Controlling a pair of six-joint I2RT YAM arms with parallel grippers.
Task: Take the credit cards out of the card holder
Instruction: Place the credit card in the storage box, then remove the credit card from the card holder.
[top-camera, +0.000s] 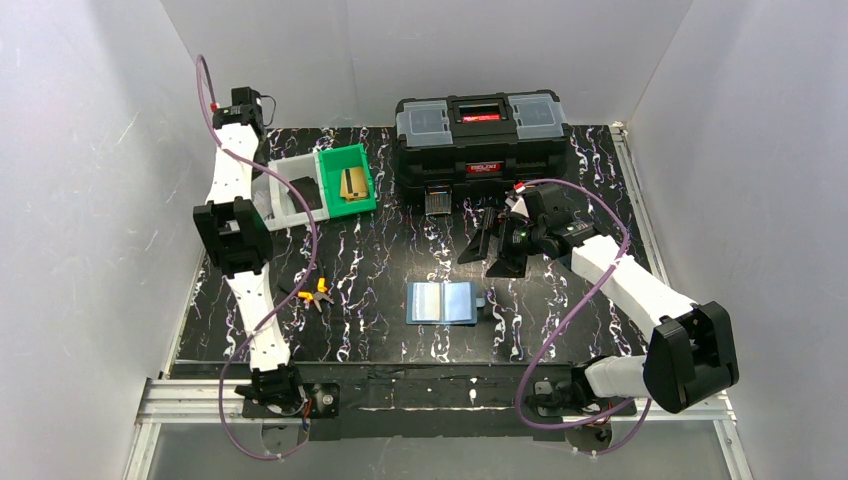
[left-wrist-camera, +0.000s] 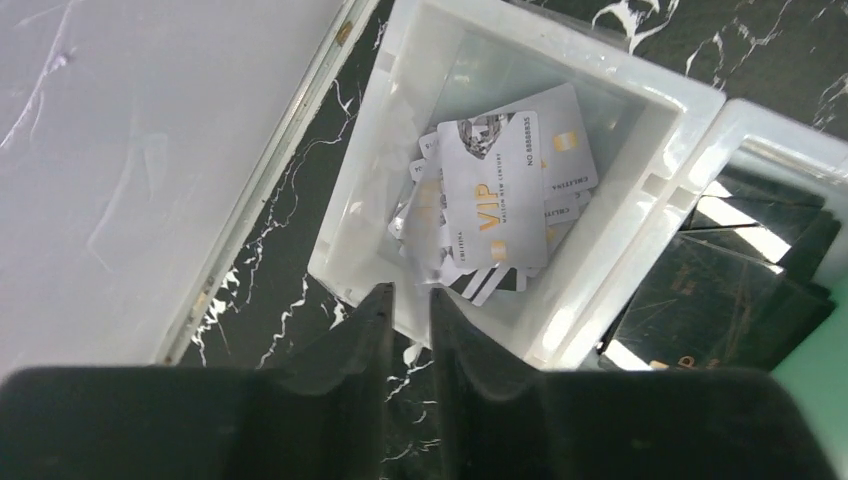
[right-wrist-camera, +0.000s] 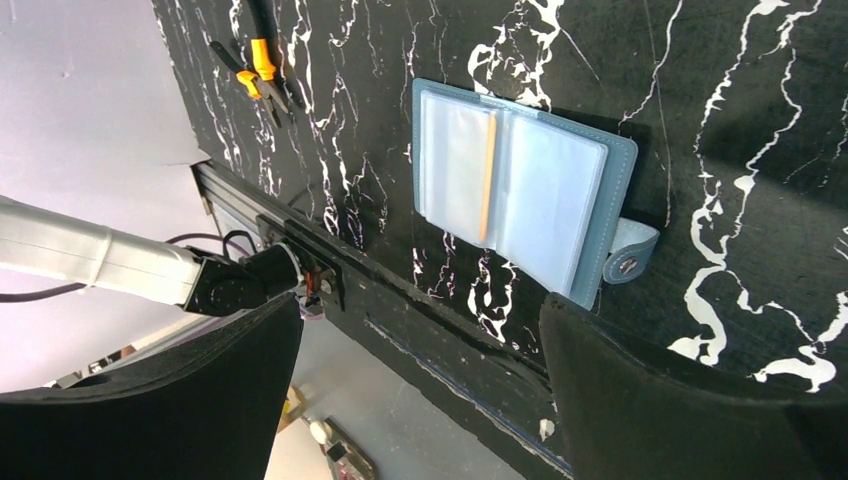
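Note:
The card holder (top-camera: 443, 301) lies open and flat on the black marbled table, its light blue inner panels (right-wrist-camera: 520, 190) facing up. A thin orange-tan strip (right-wrist-camera: 487, 180) shows at its fold. My right gripper (right-wrist-camera: 420, 340) hovers behind it, wide open and holding nothing; the same gripper (top-camera: 490, 255) sits just in front of the toolbox. My left gripper (left-wrist-camera: 410, 295) hangs over a white bin (left-wrist-camera: 640, 130) at the back left, its jaws a narrow gap apart with nothing between them. Several silver credit cards (left-wrist-camera: 495, 195) lie loose in that bin.
Dark cards (left-wrist-camera: 720, 290) fill the neighbouring white compartment. A green bin (top-camera: 330, 165) with a tan object stands beside it. A big black toolbox (top-camera: 483, 140) is at the back centre. Orange-handled pliers (top-camera: 316, 293) lie left of the card holder.

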